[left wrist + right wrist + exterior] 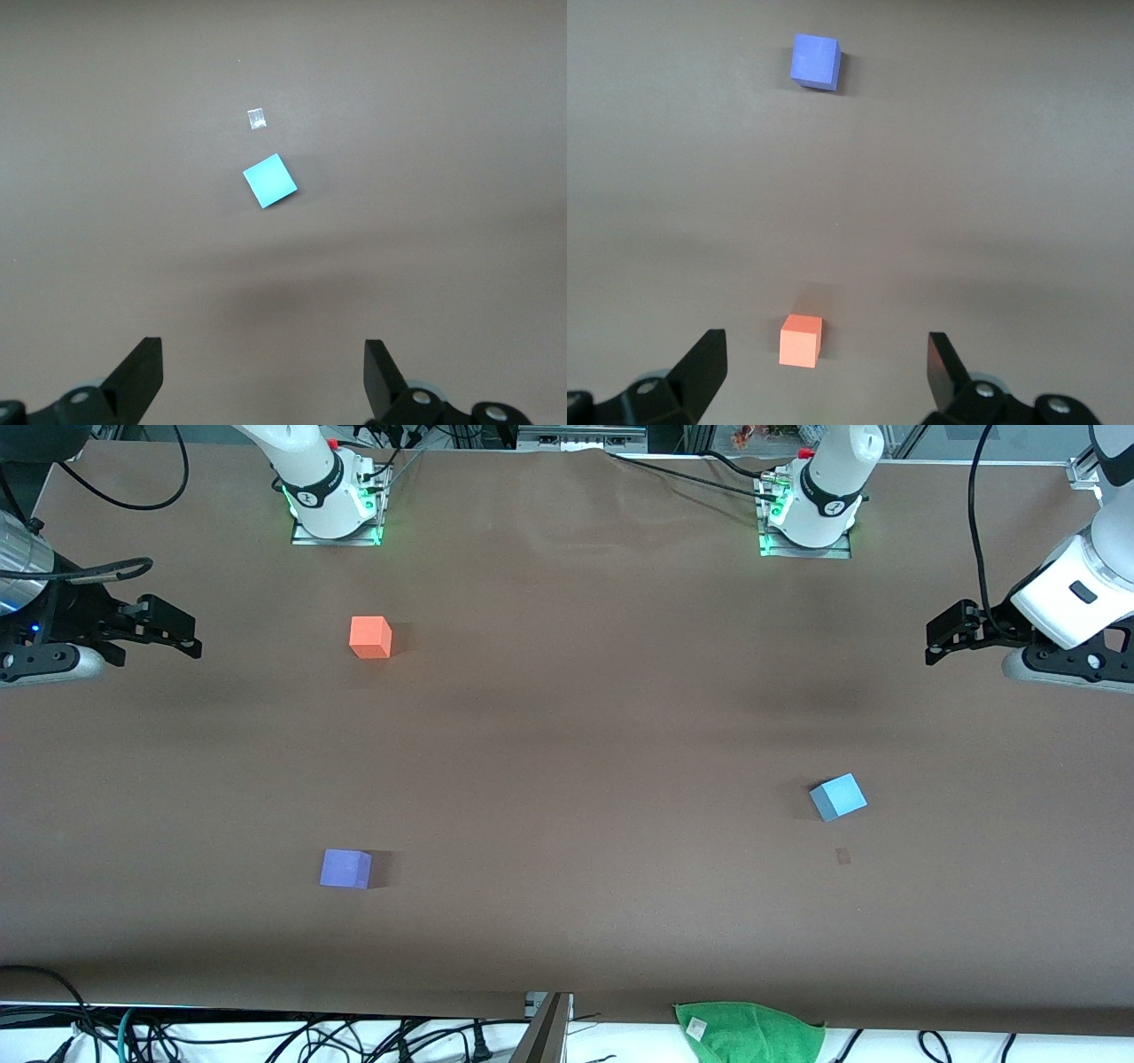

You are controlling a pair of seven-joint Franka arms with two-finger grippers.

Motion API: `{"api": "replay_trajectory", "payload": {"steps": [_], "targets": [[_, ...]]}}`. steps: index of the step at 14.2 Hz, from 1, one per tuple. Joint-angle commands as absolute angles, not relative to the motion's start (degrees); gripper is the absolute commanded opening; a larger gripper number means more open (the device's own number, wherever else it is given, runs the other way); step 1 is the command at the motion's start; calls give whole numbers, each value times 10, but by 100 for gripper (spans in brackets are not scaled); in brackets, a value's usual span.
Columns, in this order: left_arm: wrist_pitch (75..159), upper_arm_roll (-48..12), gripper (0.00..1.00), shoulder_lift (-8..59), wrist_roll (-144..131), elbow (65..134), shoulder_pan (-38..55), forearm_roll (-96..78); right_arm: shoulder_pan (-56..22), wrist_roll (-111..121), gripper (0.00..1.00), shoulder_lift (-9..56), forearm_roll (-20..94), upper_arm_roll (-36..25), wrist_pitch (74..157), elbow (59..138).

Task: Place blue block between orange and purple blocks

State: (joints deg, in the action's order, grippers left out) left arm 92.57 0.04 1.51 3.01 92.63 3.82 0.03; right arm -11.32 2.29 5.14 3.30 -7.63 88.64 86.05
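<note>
The brown table (567, 717) carries three well-separated cubes: the blue block (838, 796) lies toward the left arm's end, in the open with nothing obstructing it, and the left gripper (264, 376) hangs above it, jaws wide and empty. The orange block (370, 638) and purple block (345, 868) sit toward the right arm's end, orange farther from the front camera, the gap between them bare. The right gripper (827, 372) waits over that end, open and empty.

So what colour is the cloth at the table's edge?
Green cloth, seen only in the front view.
</note>
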Motion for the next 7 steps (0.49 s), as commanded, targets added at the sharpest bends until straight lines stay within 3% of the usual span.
{"api": "replay_trajectory", "payload": {"steps": [1, 7], "targets": [[918, 2, 100, 22, 42, 917, 40, 10, -112, 29, 100, 55, 42, -75, 884, 848], [920, 2, 100, 22, 42, 918, 40, 10, -113, 30, 100, 55, 40, -75, 883, 848]]}}
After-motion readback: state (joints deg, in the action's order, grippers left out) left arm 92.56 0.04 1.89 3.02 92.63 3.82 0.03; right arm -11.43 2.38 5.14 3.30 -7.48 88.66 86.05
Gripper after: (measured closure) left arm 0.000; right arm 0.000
